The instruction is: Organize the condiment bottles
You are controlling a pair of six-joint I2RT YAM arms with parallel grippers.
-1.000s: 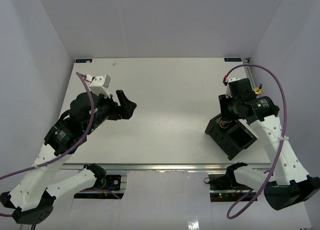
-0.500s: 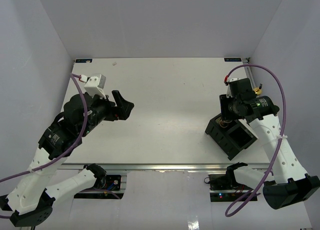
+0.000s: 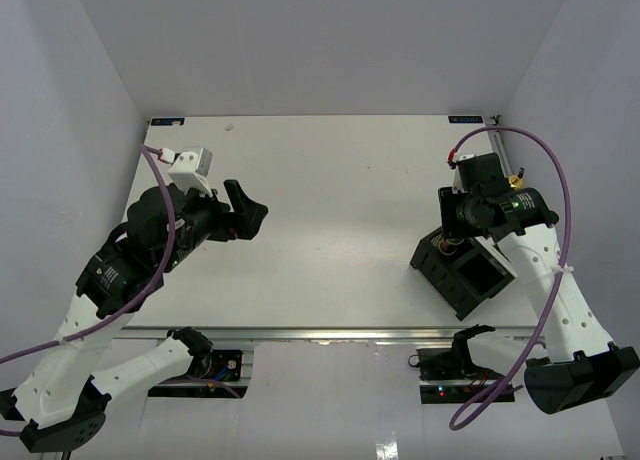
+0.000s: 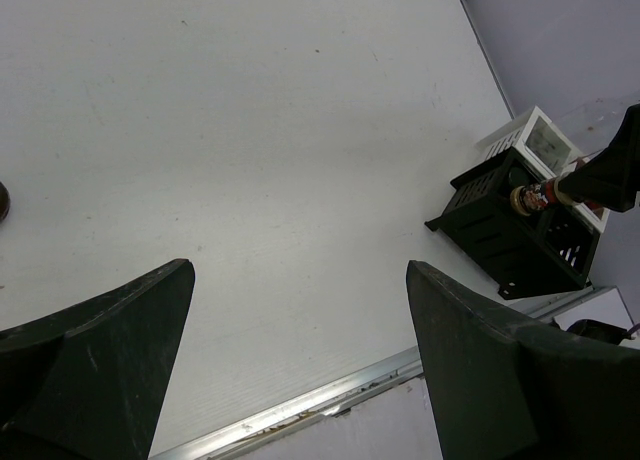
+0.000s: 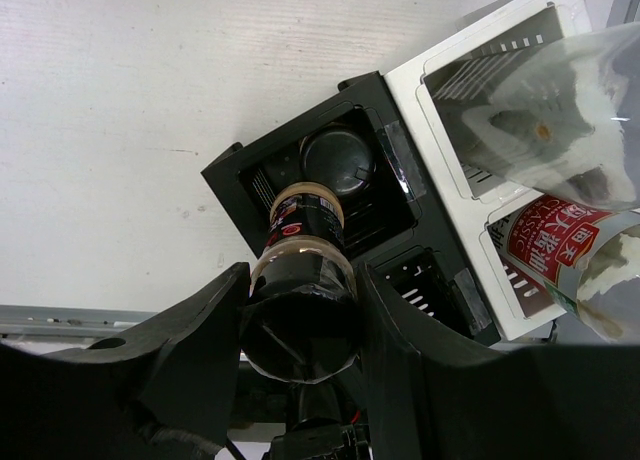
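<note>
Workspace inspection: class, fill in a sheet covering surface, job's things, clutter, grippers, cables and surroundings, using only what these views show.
Surface: white table, bare in the middle.
Job's things: jar held over the black box; second jar, black-lidded, inside that box; red-white labelled bottle at the white box.
Clutter: dark object at the left wrist view's edge, too cut off to identify.
Grippers: left gripper open and empty above the table; right gripper shut on the jar.
Cables: left cable and right cable, purple, loop off the arms.
Surroundings: plain white walls; electronics with wires below the table's front edge.
</note>
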